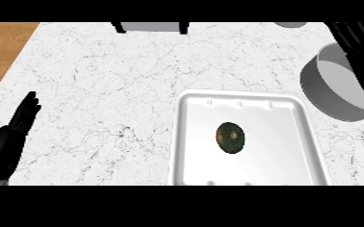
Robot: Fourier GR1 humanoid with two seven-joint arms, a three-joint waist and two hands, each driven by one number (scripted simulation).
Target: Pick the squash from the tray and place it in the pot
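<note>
Pick stage, not yet begun. My left hand (16, 130) rests open at the view's left edge, fingers straight, holding nothing; my right hand is partly in view at the upper right edge. The squash (229, 138) lies in the white tray (274, 125), well right of my left hand. The grey pot (320, 89), farther right and just beyond the tray, shows nothing inside. The next move, I judge, is to reach the squash and curl my fingers round it.

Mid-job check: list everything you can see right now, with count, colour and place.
counter: one, white marbled, fills most of the view
tray: one, white, lower centre-right on the counter
squash: one, dark green, middle of the tray
pot: one, grey, right edge, off the tray's upper right corner
block: one, grey with black sides, top edge, cut off
stub: one, grey, top right edge, cut off
left hand: one, black, open, resting at the left edge
right hand: one, black, upper right edge, partly cut off
</note>
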